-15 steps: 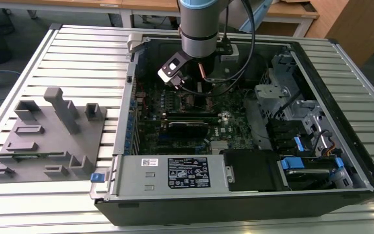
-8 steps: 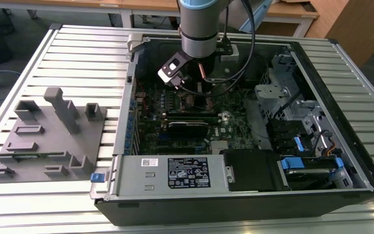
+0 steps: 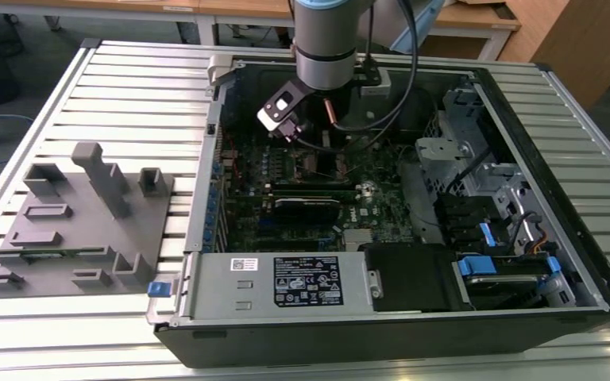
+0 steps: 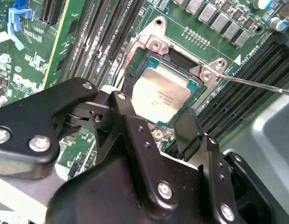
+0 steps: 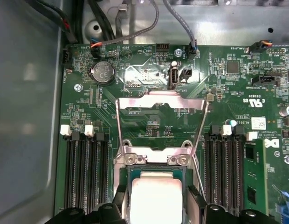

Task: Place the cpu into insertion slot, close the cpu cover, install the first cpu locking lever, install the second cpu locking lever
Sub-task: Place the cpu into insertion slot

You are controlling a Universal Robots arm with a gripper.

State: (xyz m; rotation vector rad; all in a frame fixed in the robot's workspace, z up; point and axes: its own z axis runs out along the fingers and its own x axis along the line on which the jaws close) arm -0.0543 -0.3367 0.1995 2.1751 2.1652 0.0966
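The cpu [image 4: 161, 95] lies flat in the insertion slot, its dull silver top [image 5: 156, 198] showing in both wrist views. My gripper [image 4: 156, 114] hangs right over it, with its black fingers open a little above the chip, not touching it. The cpu cover [image 5: 135, 103], a thin silver frame with a large window, stands flipped back from the slot. A thin wire locking lever [image 4: 256, 84] sticks out beside the slot, unlatched. In the exterior view the gripper [image 3: 310, 147] is low inside the open computer case, over the motherboard's upper middle.
Black memory slots [image 5: 84, 172] flank the insertion slot on both sides. Cables [image 5: 135, 32] run along the case wall behind the board. A power supply [image 3: 283, 282] and drive bays [image 3: 496, 238] fill the case's near side and the exterior view's right. A grey fixture block [image 3: 72, 230] sits at the left.
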